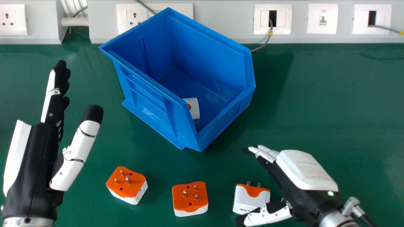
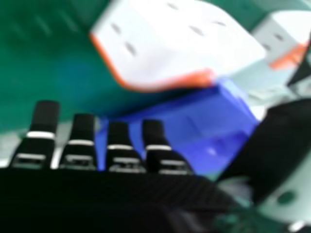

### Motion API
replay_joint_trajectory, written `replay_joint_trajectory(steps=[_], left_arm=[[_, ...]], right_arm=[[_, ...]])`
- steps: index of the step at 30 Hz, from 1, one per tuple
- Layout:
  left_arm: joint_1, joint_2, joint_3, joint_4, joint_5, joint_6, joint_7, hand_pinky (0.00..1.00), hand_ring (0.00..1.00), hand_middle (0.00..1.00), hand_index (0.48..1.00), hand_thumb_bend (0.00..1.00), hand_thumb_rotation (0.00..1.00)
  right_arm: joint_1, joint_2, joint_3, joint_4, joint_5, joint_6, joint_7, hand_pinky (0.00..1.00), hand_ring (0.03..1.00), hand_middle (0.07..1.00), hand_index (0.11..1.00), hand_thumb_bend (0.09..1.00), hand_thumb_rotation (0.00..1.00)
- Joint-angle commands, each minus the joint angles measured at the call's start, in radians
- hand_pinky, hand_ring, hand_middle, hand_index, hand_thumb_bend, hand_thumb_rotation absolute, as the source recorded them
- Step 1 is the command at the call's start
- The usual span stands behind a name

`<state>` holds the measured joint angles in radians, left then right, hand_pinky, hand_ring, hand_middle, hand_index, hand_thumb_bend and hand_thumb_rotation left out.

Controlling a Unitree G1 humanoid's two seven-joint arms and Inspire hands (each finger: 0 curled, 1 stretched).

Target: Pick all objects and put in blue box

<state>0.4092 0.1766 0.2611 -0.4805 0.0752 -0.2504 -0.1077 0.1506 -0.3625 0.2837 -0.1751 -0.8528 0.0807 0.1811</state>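
Presently, right hand (image 1: pixel 303 170) stood open at lower right of frame, thumb (image 1: pixel 268 217) beside white-and-orange adapter (image 1: pixel 251 200); good grasp probably wanted even squeeze, clear of prongs (image 1: pixel 248 183), then lift over blue box (image 1: pixel 208 50), upper centre.

Bright, even light is falling across the head view, and a soft shadow is spreading over the surface (image 1: pixel 331 94) to the right of the blue box (image 1: pixel 148 105). Faint glare is lying near that view's right edge. A small green light (image 1: pixel 330 193) is glowing on the right robot hand (image 1: pixel 303 170). In the right hand view, the large adapter (image 2: pixel 170 53) is blurring and the blue box is glinting.
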Motion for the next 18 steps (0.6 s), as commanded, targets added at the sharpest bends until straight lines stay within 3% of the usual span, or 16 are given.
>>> replay_joint_trajectory(steps=[1,9,18], left_arm=[[-0.006,0.015,0.013,-0.008,-0.017,-0.019,-0.003,0.99,1.00,1.00,1.000,0.59,0.87],[-0.003,0.026,0.025,0.000,-0.031,-0.016,-0.012,0.98,1.00,1.00,1.000,0.61,0.87],[-0.003,0.029,0.030,-0.010,-0.033,-0.003,-0.016,0.98,1.00,1.00,1.000,0.60,0.87]], right_arm=[[-0.034,0.004,0.011,0.012,-0.013,0.022,-0.002,0.79,0.895,0.920,0.877,0.759,0.41],[-0.078,0.000,0.059,0.095,-0.041,0.087,0.016,0.81,0.900,0.924,0.887,0.743,0.37],[-0.120,-0.019,0.102,0.135,-0.082,0.132,0.032,0.81,0.902,0.925,0.890,0.745,0.37]])
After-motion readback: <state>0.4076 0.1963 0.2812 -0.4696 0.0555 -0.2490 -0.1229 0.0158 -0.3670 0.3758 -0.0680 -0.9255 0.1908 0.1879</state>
